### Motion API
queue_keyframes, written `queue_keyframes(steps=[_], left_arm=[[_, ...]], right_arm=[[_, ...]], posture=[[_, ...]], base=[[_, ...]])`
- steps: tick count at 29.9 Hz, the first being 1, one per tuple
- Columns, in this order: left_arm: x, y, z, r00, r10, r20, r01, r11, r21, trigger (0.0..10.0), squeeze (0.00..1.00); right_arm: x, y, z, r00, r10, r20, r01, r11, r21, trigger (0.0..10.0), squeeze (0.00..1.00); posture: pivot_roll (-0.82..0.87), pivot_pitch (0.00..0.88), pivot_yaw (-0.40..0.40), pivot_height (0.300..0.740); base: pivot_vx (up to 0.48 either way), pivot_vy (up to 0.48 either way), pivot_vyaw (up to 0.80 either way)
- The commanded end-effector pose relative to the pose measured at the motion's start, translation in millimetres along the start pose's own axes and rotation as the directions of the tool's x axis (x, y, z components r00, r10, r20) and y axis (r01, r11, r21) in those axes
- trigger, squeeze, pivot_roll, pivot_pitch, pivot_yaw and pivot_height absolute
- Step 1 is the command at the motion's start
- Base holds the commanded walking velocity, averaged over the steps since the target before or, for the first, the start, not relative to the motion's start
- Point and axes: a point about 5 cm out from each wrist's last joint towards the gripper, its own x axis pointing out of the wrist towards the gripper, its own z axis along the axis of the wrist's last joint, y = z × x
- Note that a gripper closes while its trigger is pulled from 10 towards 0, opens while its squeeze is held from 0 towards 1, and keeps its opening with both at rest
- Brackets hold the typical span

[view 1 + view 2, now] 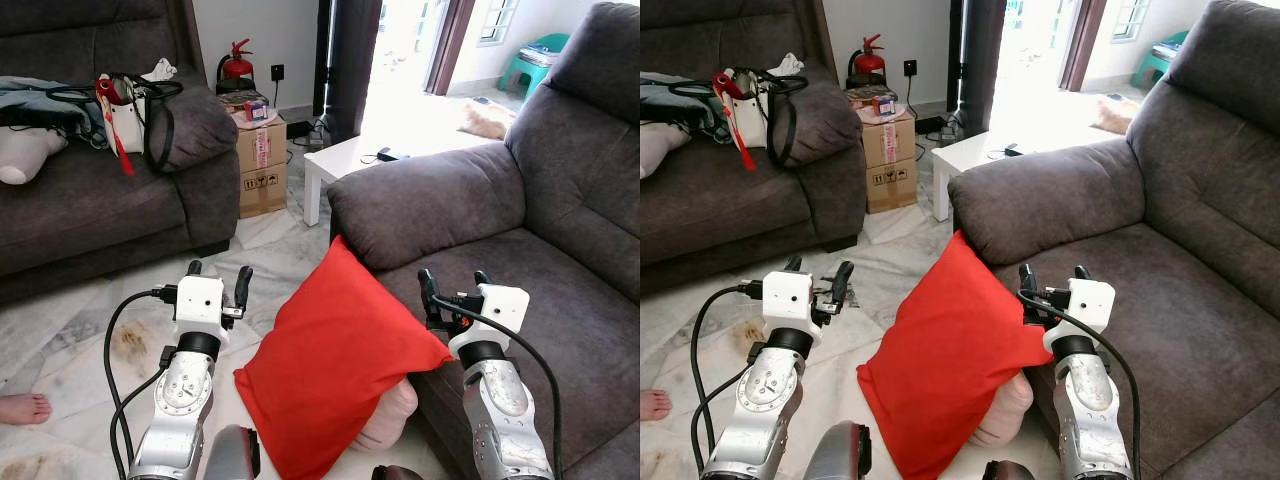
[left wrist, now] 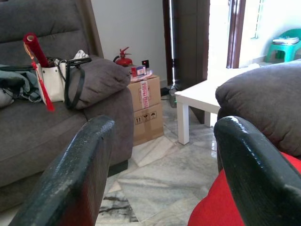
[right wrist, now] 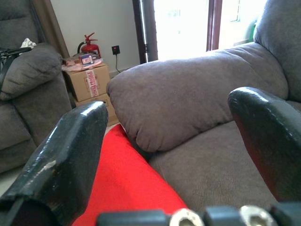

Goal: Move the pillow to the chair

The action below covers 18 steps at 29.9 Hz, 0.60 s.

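Left gripper [image 1: 216, 283] hangs over the floor [image 1: 70, 340], fingers spread, holding nothing, just beside the red pillow [image 1: 335, 355] w/o clear contact. Pillow sits between both arms, tilted, upper corner against the chair's armrest [image 1: 430, 200], lower part off the seat edge — so prob. halfway: at the chair [image 1: 560, 280], not yet on the seat. Right gripper [image 1: 452, 289] over the seat front, fingers apart, empty; its left finger [image 3: 66, 155] lies right beside the pillow — can't tell if touching.
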Motion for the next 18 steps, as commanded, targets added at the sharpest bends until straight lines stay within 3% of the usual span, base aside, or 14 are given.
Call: queue_keyframes(steps=[1,9,15,18], left_arm=[[0.1,3.9,1.6,1.0,0.021,0.0,-0.021,1.0,-0.018,10.0,0.0],[0.3,8.3,1.5,0.999,0.044,-0.004,-0.044,0.999,-0.03,10.0,0.0],[1.1,8.2,1.4,0.999,0.044,-0.005,-0.044,0.998,-0.035,10.0,0.0],[2.5,7.8,2.4,0.999,0.042,0.0,-0.042,0.998,-0.038,10.0,0.0]], right_arm=[[1.8,-1.4,3.1,1.0,-0.004,0.008,0.004,1.0,0.002,10.0,0.0],[1.5,-0.8,2.3,1.0,-0.004,0.003,0.004,1.0,0.007,10.0,0.0],[2.2,-0.7,2.2,1.0,0.0,0.004,0.0,1.0,0.008,10.0,0.0],[2.7,-1.5,3.3,1.0,-0.009,0.012,0.009,1.0,0.001,10.0,0.0]], posture=[[0.06,0.0,-0.065,0.628],[0.06,0.0,-0.064,0.628],[0.05,0.0,-0.063,0.628],[0.05,0.0,-0.062,0.628]], base=[[0.0,0.0,0.0],[0.0,0.0,0.0],[0.0,0.0,-0.78],[0.0,0.0,0.0]])
